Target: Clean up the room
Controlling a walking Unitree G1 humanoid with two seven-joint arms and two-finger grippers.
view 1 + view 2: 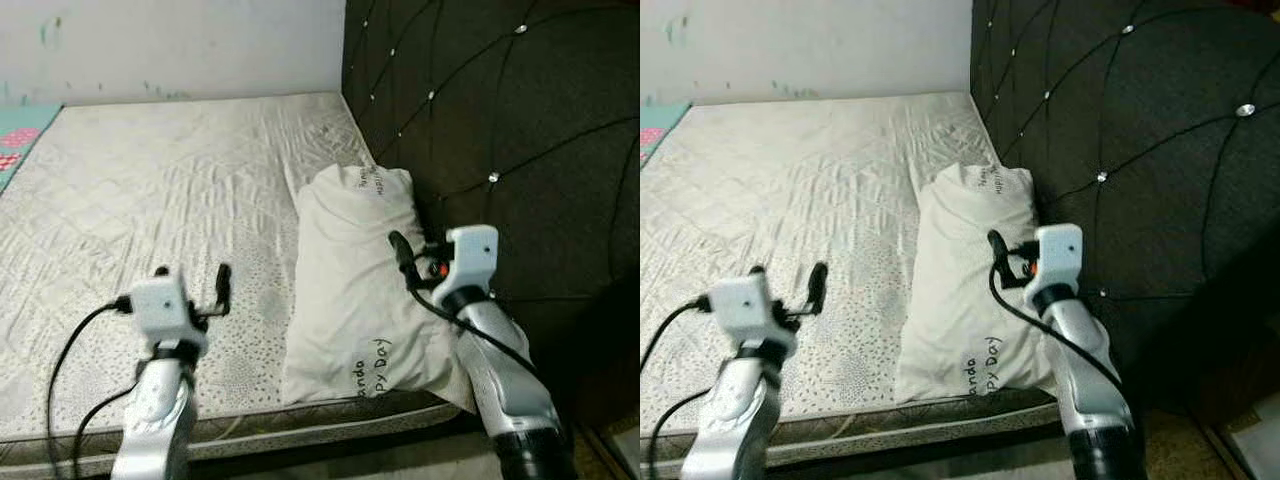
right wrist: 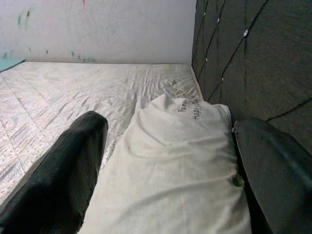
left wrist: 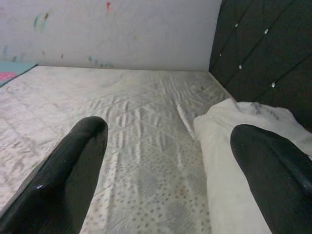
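A white pillow (image 1: 350, 270) with printed black lettering lies lengthwise on the bare quilted mattress (image 1: 150, 190), along the black tufted headboard (image 1: 500, 120). My right gripper (image 1: 415, 252) hovers open over the pillow's headboard side; in its wrist view the pillow (image 2: 170, 161) lies between the two fingers (image 2: 63, 165). Left of the pillow, near the front edge of the bed, my left gripper (image 1: 192, 278) stands open above the mattress with nothing in it. Its wrist view looks along the mattress (image 3: 146, 122), with the pillow (image 3: 229, 146) off to one side.
A teal patterned cloth (image 1: 20, 135) lies at the far left corner of the bed. A pale marked wall (image 1: 180, 45) backs the bed. The mattress's front edge (image 1: 300, 425) runs just before me, with a bit of floor (image 1: 620, 450) at the lower right.
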